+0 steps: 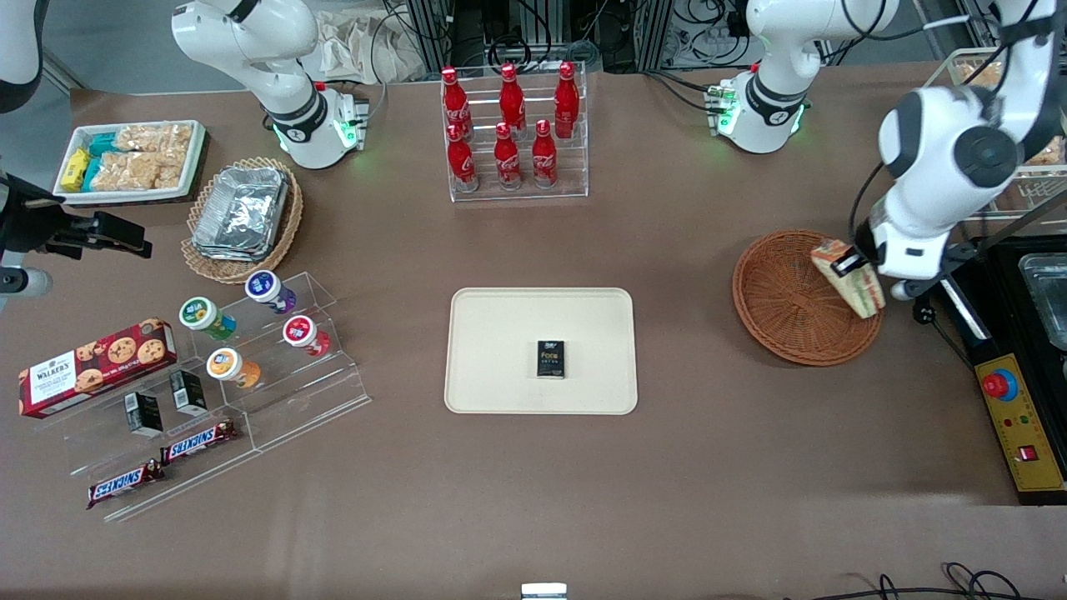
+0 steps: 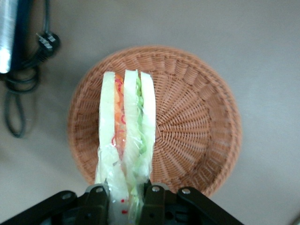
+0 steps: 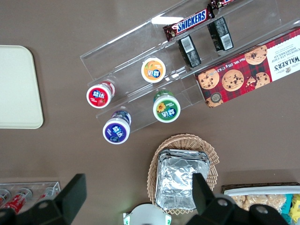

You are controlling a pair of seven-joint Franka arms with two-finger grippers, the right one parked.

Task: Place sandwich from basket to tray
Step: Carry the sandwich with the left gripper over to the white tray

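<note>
Gripper: the left arm's gripper (image 1: pixel 852 265) hangs over the basket at the right of the front frame, its two fingers (image 2: pixel 99 202) clamped on the sandwich at one end.
Sandwich: the wrapped triangular wedge (image 1: pixel 850 278) is lifted clear of the weave, tilted, held above the part of the basket toward the working arm's end of the table; in the wrist view its cut edge (image 2: pixel 125 136) shows three pale bread slices with an orange-red layer and a green layer between them, with clear film around the gripped end.
Basket: the round orange-brown wicker basket (image 1: pixel 779 312) sits on the brown table, right of centre in the front frame, with nothing lying in it; its woven floor (image 2: pixel 192 126) shows directly below the sandwich.
Tray: the cream rectangular tray (image 1: pixel 500 333) lies at the centre of the front frame, well apart from the basket, toward the parked arm's end.
On the tray: a small black box (image 1: pixel 550 359) lies flat, near the centre.
Bottle rack: a clear stand of red cola bottles (image 1: pixel 510 125) is at upper centre, farther from the front camera than the tray.
Power cord: a black plug and cable (image 2: pixel 28 61) lie on the table beside the basket.
</note>
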